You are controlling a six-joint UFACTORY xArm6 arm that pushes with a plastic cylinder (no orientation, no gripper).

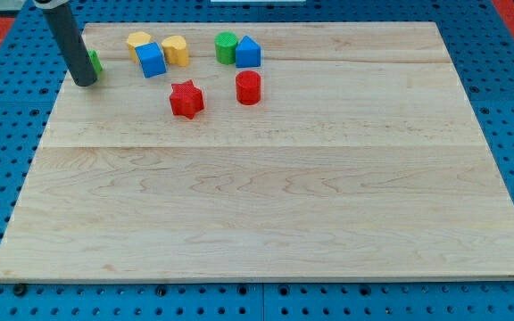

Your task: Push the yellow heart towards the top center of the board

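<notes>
My tip [85,83] rests at the desk's [266,196] top left. It is a bare rod with no pincer. The yellow heart [176,50] lies to the view's right of it, near the top edge, with a blue block [151,60] between them.

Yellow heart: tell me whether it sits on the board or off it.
On the board. The yellow heart rests on the wooden board near its top edge, touching the blue block; my tip is apart, at its left.
</notes>
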